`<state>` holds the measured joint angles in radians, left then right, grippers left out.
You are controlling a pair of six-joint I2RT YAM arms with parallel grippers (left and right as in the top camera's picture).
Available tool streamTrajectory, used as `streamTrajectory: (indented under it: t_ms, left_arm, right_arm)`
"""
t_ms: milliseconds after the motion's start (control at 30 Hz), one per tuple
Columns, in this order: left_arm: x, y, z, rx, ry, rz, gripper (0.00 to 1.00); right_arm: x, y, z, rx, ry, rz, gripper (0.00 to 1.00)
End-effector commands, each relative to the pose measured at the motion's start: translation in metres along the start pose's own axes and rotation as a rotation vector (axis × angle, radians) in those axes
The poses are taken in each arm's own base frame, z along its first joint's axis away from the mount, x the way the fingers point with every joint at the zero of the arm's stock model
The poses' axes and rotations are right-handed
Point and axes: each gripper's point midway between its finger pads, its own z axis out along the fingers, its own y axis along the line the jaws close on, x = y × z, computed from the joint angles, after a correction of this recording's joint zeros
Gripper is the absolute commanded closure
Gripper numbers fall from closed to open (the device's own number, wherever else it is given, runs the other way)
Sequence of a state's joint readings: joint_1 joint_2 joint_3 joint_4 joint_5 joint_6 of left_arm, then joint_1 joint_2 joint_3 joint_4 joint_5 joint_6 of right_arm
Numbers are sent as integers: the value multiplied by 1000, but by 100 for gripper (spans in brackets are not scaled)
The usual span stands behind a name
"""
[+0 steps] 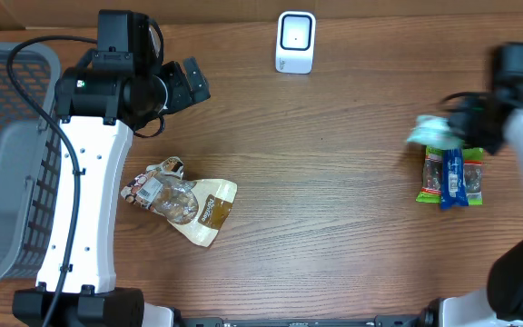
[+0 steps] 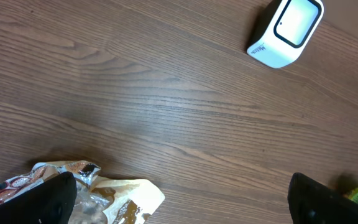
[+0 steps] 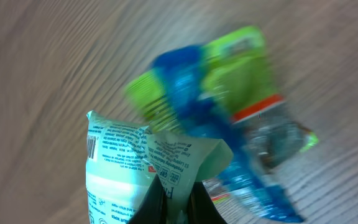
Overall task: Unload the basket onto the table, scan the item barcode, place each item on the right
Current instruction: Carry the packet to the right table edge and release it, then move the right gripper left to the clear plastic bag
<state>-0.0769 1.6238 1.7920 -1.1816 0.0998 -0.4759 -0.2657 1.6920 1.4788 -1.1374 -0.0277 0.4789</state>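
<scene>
My right gripper (image 1: 452, 123) is shut on a pale mint-and-white packet (image 1: 432, 132) and holds it above the table at the right. In the right wrist view the packet (image 3: 120, 168) is pinched by its edge between my fingers (image 3: 178, 198), printed text side facing the camera. The white scanner (image 1: 295, 41) stands at the back centre, well left of the packet. My left gripper (image 1: 189, 84) hangs open at the back left, its fingers (image 2: 48, 202) wide apart with nothing between them; the scanner (image 2: 286, 31) shows far ahead of it.
Green and blue snack packets (image 1: 452, 177) lie under the right gripper, blurred in the right wrist view (image 3: 229, 93). A brown and clear snack bag (image 1: 184, 200) lies left of centre. A grey basket (image 1: 7, 163) stands at the left edge.
</scene>
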Motion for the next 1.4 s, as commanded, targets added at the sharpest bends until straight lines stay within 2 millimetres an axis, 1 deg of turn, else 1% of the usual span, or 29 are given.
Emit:
streamTrajectory:
  t_ms: [0, 67, 100, 233, 267, 300, 333, 367, 400, 467, 533, 633, 733, 800, 900, 933, 1033, 1100, 1133, 1167, 1233, 1267, 1367]
  left_arm:
    - [-1, 0, 3, -6, 0, -2, 1]
    - [-1, 0, 3, -6, 0, -2, 0]
    - [-1, 0, 3, -6, 0, -2, 0]
    - [-1, 0, 3, -6, 0, -2, 0]
    - [-1, 0, 3, -6, 0, -2, 0]
    - [-1, 0, 3, -6, 0, -2, 0]
    - [-1, 0, 3, -6, 0, -2, 0]
    - [-1, 0, 3, -6, 0, -2, 0]
    - [-1, 0, 3, -6, 0, -2, 0]
    - [-1, 0, 3, -6, 0, -2, 0]
    - [-1, 0, 3, -6, 0, -2, 0]
    - [-1, 0, 3, -6, 0, -2, 0]
    - [-1, 0, 3, -6, 0, -2, 0]
    - [-1, 0, 3, -6, 0, -2, 0]
    - [-1, 0, 3, -6, 0, -2, 0]
    - [-1, 0, 3, -6, 0, -2, 0]
    - [-1, 0, 3, -6, 0, -2, 0]
    - [-1, 0, 3, -6, 0, -1, 0]
    - [-1, 0, 3, -6, 0, -2, 0]
    - [-1, 0, 3, -6, 0, -2, 0]
    - [-1, 0, 3, -6, 0, -2, 0]
    - [-1, 0, 3, -6, 0, -2, 0]
    - [-1, 0, 3, -6, 0, -2, 0]
  right_arm:
    - [-20, -26, -1, -85, 36, 154, 96]
    - [-31, -53, 2, -70, 31, 237, 96]
    - [-35, -63, 4, -75, 31, 272, 96]
    - [-47, -92, 8, -80, 4, 355, 96]
    - [-49, -97, 8, -78, -1, 367, 89]
    - [-50, -100, 8, -76, -3, 375, 69]
    - [-50, -102, 8, -75, -5, 380, 38]
    - [-51, -103, 8, -71, -7, 381, 4]
    - [-51, -103, 8, -72, -8, 381, 0]
    - [-51, -100, 8, -87, -6, 379, 0]
    - [-52, -80, 3, -184, 12, 331, 0]
    - [-55, -34, -14, -377, 4, 131, 0]
    - [-50, 11, -35, -491, -24, -36, 1]
    - [-41, 43, -44, -529, -32, -126, 1]
    - [-14, 94, -48, -586, -21, -288, 1]
    - [0, 114, -47, -605, -12, -349, 1]
    - [43, 166, -44, -654, 7, -558, 1]
    - [80, 202, -34, -673, 14, -716, 0]
    - [95, 216, -27, -669, 15, -766, 0]
    - [116, 234, -18, -677, 23, -824, 0]
    - [148, 258, -4, -713, 50, -897, 0]
    - [170, 272, 3, -745, 74, -952, 0]
    - [226, 299, 22, -838, 143, -1067, 0]
